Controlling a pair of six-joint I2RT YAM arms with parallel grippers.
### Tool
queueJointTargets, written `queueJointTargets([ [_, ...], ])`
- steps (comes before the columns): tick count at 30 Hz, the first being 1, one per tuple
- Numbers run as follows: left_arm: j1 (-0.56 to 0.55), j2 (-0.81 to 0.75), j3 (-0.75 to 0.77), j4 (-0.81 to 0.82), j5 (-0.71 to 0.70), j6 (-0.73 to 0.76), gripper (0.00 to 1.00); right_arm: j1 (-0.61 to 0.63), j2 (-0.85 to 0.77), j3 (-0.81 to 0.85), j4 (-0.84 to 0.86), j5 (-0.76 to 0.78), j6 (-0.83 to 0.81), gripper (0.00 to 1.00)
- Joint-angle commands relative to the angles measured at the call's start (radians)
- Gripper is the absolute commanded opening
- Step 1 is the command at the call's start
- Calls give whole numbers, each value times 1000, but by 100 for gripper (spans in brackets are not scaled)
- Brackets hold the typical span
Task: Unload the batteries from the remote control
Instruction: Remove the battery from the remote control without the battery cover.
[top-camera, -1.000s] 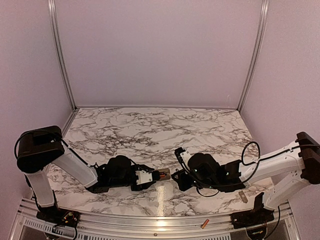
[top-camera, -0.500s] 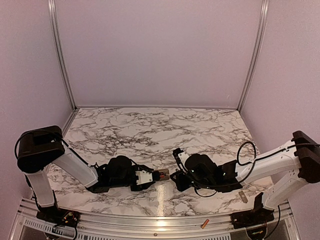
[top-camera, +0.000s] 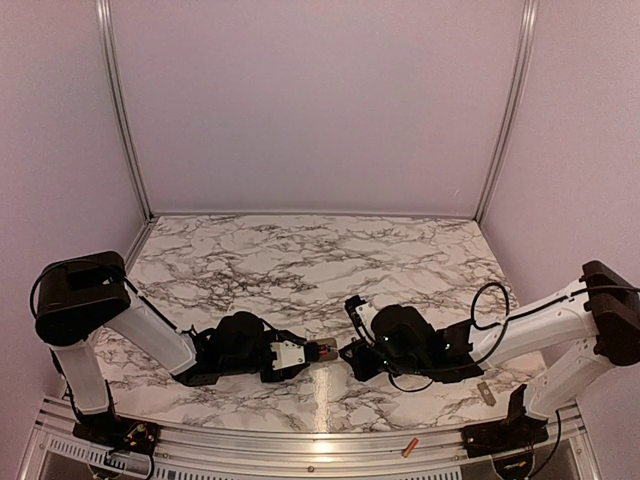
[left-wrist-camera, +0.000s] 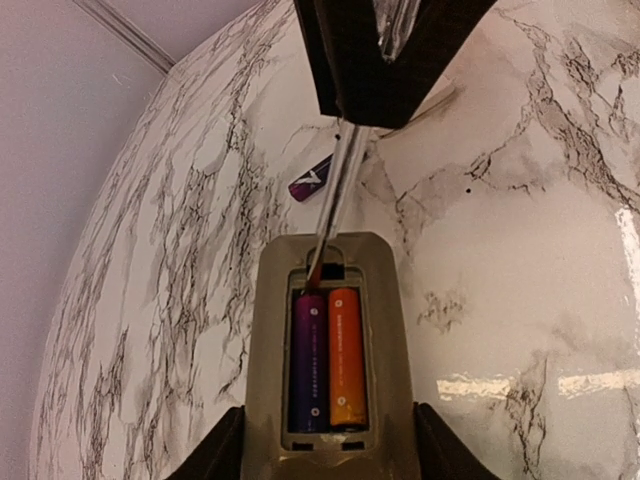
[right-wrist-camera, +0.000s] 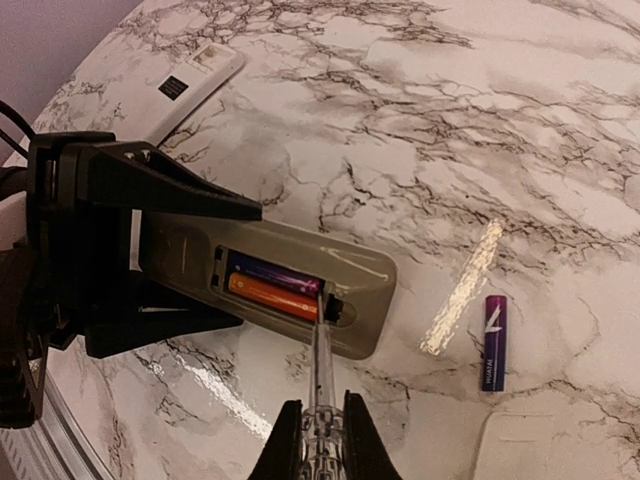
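Observation:
My left gripper (left-wrist-camera: 330, 455) is shut on the sides of a grey-beige remote control (left-wrist-camera: 385, 330), held low over the marble table (top-camera: 300, 260). Its battery compartment is uncovered, with a purple battery (left-wrist-camera: 308, 360) and an orange battery (left-wrist-camera: 345, 355) lying side by side inside. My right gripper (right-wrist-camera: 322, 435) is shut on a thin tool with a clear handle (right-wrist-camera: 322, 370). The tool's tip rests at the compartment's outer end, against the ends of the batteries (right-wrist-camera: 275, 285). From above, the two grippers (top-camera: 310, 352) (top-camera: 350, 355) meet tip to tip near the table's front.
A loose purple battery (right-wrist-camera: 494, 342) lies on the marble right of the remote. A white remote (right-wrist-camera: 195, 80) lies farther back, and a pale flat piece (right-wrist-camera: 520, 445) sits near my right wrist. An orange cell (top-camera: 409, 447) rests on the front rail; a small grey piece (top-camera: 486, 392) lies nearby.
My right arm has shifted only slightly left, keeping the tool's tip at the remote held by the left gripper. The left arm has barely moved.

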Motion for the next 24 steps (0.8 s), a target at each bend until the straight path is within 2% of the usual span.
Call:
queueJointTargets([
  [1,-9,4,14,54,40,-2,0,-7,8,-10,113,-136,-28,0],
  [5,-9,-7,2,68,55,-4,0,-10,-3,-19,145,-185,-34,0],
  [16,-9,-8,-3,76,67,-7,0,-110,-11,-100,301,-463,-45,0],
  [24,-9,-8,-7,86,80,-10,0,-143,1,-106,351,-579,-75,0],
])
